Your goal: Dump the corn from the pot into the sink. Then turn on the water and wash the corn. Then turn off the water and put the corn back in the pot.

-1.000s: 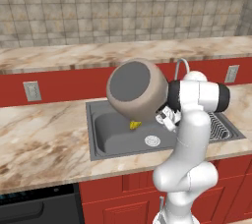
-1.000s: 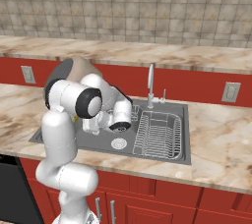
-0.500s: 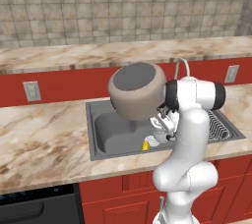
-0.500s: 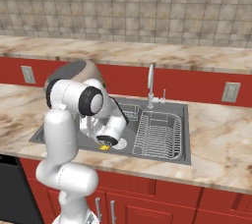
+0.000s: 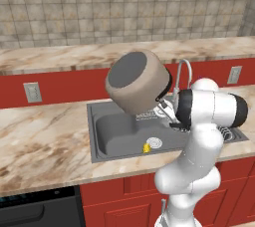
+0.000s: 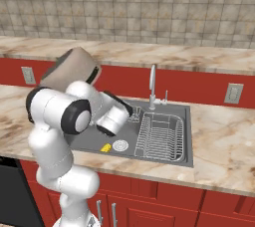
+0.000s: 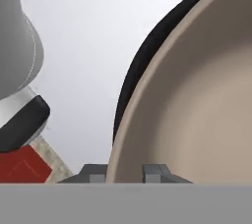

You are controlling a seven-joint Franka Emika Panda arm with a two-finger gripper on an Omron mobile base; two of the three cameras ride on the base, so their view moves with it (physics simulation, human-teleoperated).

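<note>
I have the gripper (image 7: 125, 173) clamped on the pot (image 5: 138, 82) rim, upended over the sink (image 5: 119, 132); corn (image 5: 147, 147) lies by the drain.

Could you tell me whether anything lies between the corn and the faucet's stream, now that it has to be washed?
The gripper does. The corn lies on the floor of the sink beside the drain. The gripper holds the tipped pot above the basin by its rim, to the left of the faucet.

Curved faucet (image 6: 152, 85) behind the basin, wire dish rack (image 6: 160, 137) (right compartment), marble counter (image 5: 40, 144), wall outlet (image 6: 232, 93)
</note>
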